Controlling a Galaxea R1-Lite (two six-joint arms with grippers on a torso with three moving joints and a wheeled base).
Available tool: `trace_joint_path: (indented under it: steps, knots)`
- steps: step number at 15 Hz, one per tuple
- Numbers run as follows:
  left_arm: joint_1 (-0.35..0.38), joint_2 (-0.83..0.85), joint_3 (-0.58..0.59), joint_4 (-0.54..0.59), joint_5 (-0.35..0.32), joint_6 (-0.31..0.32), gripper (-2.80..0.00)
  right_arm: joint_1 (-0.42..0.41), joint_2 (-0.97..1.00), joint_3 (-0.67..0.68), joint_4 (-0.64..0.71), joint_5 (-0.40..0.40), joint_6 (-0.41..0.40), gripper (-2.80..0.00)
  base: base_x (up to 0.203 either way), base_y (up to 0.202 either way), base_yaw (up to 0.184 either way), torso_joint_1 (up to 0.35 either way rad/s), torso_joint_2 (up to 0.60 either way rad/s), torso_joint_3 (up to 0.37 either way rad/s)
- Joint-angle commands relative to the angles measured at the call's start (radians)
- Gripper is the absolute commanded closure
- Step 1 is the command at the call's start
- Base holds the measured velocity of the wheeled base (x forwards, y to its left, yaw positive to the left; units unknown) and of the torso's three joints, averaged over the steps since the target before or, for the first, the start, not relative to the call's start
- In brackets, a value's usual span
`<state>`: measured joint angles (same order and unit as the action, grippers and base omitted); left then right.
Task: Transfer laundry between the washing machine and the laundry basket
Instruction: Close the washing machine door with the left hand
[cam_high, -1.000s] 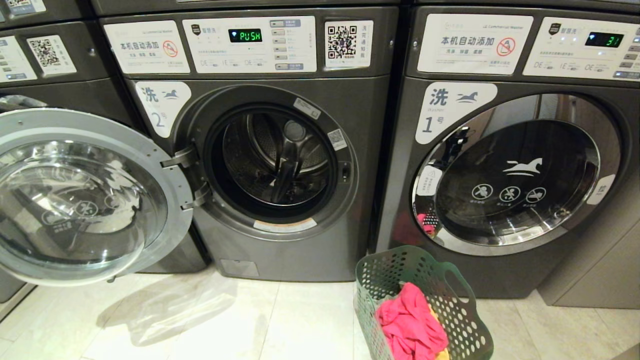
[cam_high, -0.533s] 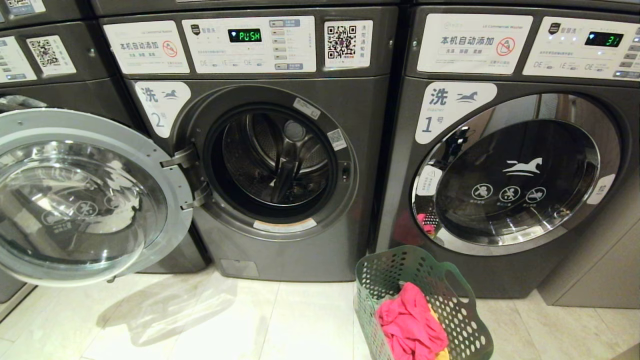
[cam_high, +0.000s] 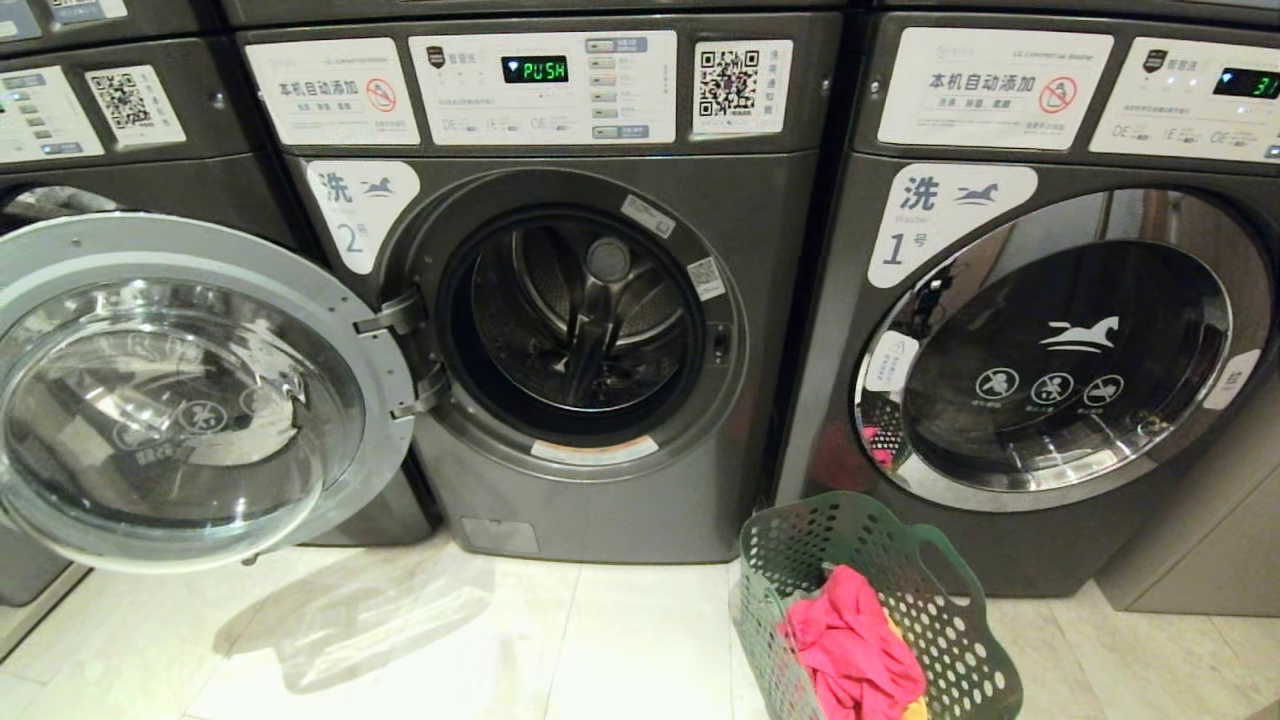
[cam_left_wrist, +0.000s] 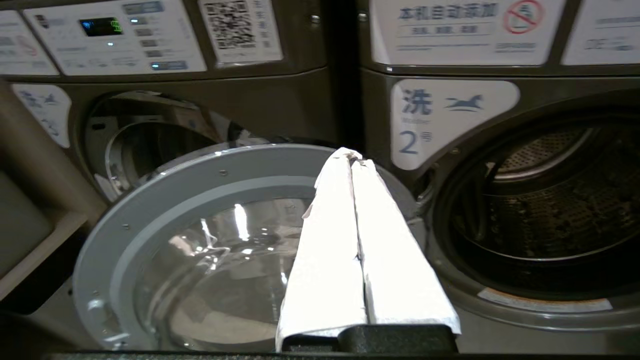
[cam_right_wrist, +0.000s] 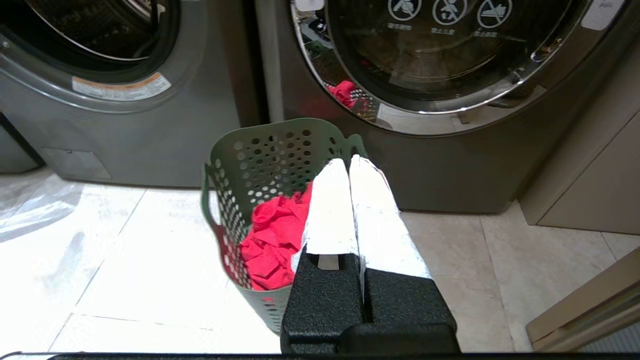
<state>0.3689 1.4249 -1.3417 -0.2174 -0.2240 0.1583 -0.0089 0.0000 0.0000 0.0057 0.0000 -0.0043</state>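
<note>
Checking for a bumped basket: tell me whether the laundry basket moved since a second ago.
No. The laundry basket keeps its place below washer 1's door; the whole view shifted right together.

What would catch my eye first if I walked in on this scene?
Probably washer number 2, its round glass door swung wide open to the left and the steel drum showing no clothes. Next, the green laundry basket on the floor by washer number 1, with bright pink cloth in it.

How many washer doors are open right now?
1: washer 2's door is swung open left of its drum. Washer 1's door is shut. The left washer's door is hidden.
</note>
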Motion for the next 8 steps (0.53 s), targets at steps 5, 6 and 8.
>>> trace_joint_path:
  steps: [5,6,8]
  knots:
    - [-0.002,-0.004,0.024,-0.003,-0.003,0.014,0.0,0.001,0.002,0.0,0.0,0.0,0.0,0.0,0.0,0.195,-0.004,0.004,0.0,0.002]
    - [-0.002,-0.003,0.024,-0.003,-0.003,0.014,0.0,0.001,0.002,0.0,0.0,0.0,0.0,0.0,0.0,0.197,-0.003,0.005,0.01,0.005]
    - [-0.002,0.007,0.021,-0.016,-0.005,0.028,0.0,0.001,0.002,0.0,0.0,0.0,0.0,0.0,0.0,0.173,-0.001,0.002,0.01,0.001]
